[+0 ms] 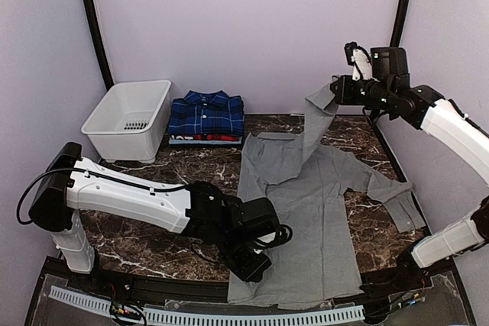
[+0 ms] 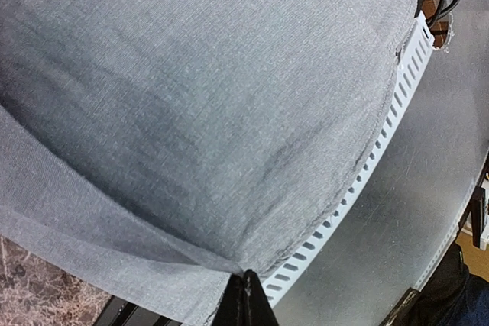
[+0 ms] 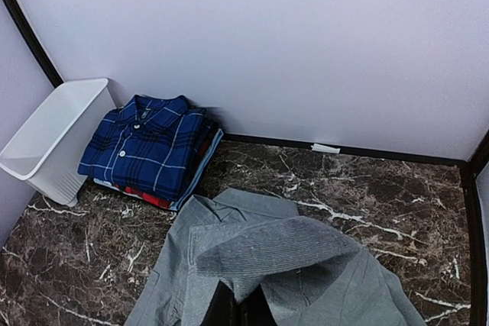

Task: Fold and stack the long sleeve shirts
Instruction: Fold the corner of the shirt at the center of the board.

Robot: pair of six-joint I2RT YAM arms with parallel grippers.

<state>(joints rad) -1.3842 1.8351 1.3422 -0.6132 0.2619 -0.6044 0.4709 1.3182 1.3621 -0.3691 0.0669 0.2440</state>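
The light grey shirt (image 1: 309, 219) lies spread on the dark marble table (image 1: 162, 174), its hem over the near edge. My left gripper (image 1: 256, 265) is shut on the hem's near-left corner (image 2: 229, 265). My right gripper (image 1: 340, 91) is shut on a grey sleeve (image 1: 315, 124) and holds it raised above the back right; that sleeve shows draped over the fingers in the right wrist view (image 3: 279, 253). The folded dark blue plaid shirt (image 1: 206, 112) tops a stack with red and white edges (image 1: 205, 138) at the back; the stack also shows in the right wrist view (image 3: 149, 146).
A white plastic basket (image 1: 130, 118) stands at the back left beside the stack. A white slotted strip (image 1: 221, 315) runs along the table's near edge. The shirt's other sleeve (image 1: 397, 200) lies out to the right. Walls close in on three sides.
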